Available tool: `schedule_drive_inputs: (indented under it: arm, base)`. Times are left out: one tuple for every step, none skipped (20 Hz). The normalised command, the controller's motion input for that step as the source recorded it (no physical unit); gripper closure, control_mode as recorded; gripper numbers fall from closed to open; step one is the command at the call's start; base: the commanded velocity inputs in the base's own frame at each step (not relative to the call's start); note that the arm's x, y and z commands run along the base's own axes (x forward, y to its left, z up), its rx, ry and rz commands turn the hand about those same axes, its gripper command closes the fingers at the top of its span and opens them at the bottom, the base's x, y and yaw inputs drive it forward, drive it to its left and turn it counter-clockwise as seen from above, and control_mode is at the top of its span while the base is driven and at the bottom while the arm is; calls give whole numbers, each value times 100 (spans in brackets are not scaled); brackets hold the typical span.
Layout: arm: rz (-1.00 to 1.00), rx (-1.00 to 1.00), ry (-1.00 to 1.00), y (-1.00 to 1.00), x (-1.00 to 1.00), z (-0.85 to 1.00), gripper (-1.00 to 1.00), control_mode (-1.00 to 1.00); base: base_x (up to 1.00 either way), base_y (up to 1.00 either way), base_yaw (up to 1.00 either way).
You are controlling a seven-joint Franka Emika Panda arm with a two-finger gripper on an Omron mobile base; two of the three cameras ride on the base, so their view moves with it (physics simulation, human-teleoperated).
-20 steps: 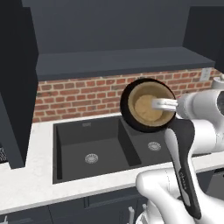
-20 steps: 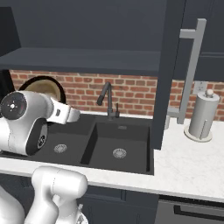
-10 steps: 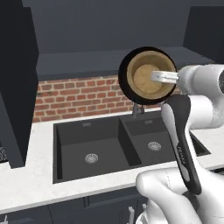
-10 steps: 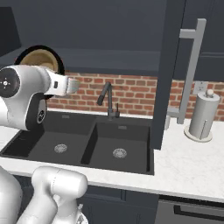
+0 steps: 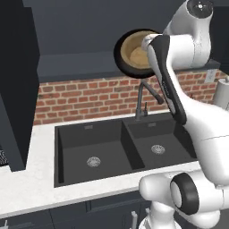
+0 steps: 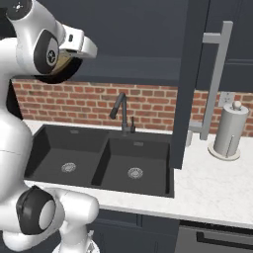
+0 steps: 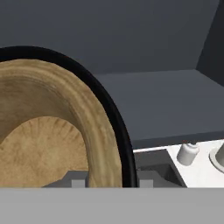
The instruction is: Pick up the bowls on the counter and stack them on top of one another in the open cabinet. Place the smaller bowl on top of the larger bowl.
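Left base view: glossy black bowl (image 5: 120,53) with a tan, grained wooden inside, tipped on edge, mouth toward the camera, held up before the dark matte interior of the open cabinet (image 5: 76,31). Gripper (image 5: 150,47) at the right-hand rim, largely hidden by the white arm; jaw state not readable here. Below: red brick backsplash (image 5: 80,96), black double sink (image 5: 116,150) with a curved black faucet (image 5: 145,96), white speckled counter (image 5: 31,188). Raised well above the half-second-earlier position, from brick level to cabinet level.

Right base view: sliver of the black rim and tan wood under the white hand at upper left. Matte cabinet shelf edge above the brick; cylindrical paper-towel roll (image 6: 230,131) on a round base on the counter at right. Higher than before.

Hand view: thick, ringed wooden wall inside a thin black rim, both curving close to the lens; rim clamped between the jaws at the bottom edge. Flat grey cabinet floor beyond.
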Motion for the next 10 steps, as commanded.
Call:
schedule_drive_inputs:
  arm:
    - [-7, -9, 24, 0, 39, 16, 100, -100]
    - [-7, -3, 18, 0, 20, 0, 100, -100]
    - [-6, 0, 7, 0, 2, -8, 100, -100]
    - [-4, 0, 0, 0, 0, -29, 100, -100]
    - [-2, 0, 0, 0, 0, -49, 100, -100]
    - [-2, 0, 0, 0, 1, -56, 100, -100]
    - [-2, 0, 0, 0, 8, -56, 100, -100]
    - [-2, 0, 0, 0, 21, -42, 100, -100]
    - [-3, 0, 0, 0, 38, -29, 100, -100]
    - [-3, 0, 0, 0, 54, -23, 100, -100]
  base:
    - [0, 0, 0]
    - [0, 0, 0]
    - [0, 0, 0]
    - [0, 0, 0]
    - [0, 0, 0]
    - [0, 0, 0]
    - [0, 0, 0]
    - [0, 0, 0]
    - [0, 0, 0]
    - [0, 0, 0]
